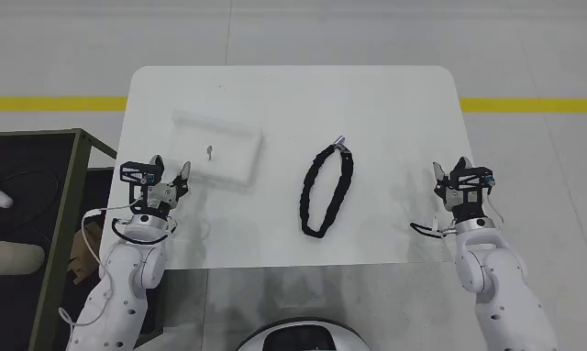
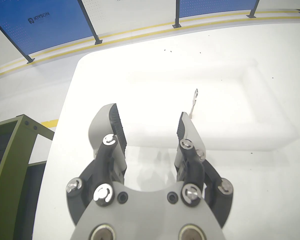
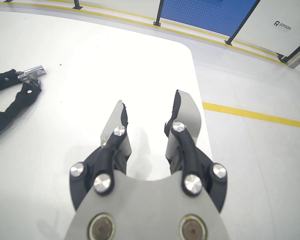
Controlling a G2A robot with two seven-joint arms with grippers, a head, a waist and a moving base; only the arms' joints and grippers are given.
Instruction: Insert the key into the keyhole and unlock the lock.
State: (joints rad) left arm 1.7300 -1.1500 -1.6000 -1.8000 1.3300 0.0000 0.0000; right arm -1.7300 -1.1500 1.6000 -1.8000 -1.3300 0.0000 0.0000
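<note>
Black fabric-sleeved chain lock (image 3: 17, 101) lies looped. Slim metal key (image 2: 193, 101) rests on white foam pad (image 2: 240, 131), just beyond empty, open left gripper (image 2: 147, 113); right gripper (image 3: 150, 98) likewise.

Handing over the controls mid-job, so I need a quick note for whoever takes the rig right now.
Left tool: open, empty, just short of the white foam tray.
Right tool: open, empty, by the table's right edge, apart from the chain lock.
Key: lies on the foam tray, not gripped.
Chain lock: closed loop mid-table, metal lock body at its far end; the keyhole is too small to make out.
Done: nothing yet.
Left: grasp key, insert, turn, unlock.
</note>
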